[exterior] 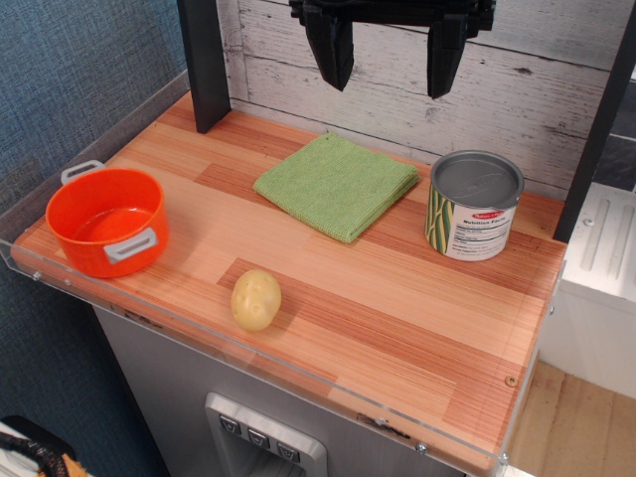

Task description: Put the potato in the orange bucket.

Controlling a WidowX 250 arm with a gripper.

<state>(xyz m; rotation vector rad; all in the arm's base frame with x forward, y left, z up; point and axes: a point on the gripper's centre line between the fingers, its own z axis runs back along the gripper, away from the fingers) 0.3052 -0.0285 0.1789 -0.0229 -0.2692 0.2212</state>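
potato (256,299) lying free near the front edge of the bench (397,328), apart from the orange bucket (106,221).
the bucket is seen at the left end, mouth up. the gripper (390,55) is held high over the back edge, fingers spread wide, nothing between them. a folded green cloth (336,185) and a tin can (475,205) are set along the back.

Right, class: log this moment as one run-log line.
pincer: open, raised, empty | potato: on table, near front edge | orange bucket: empty, left
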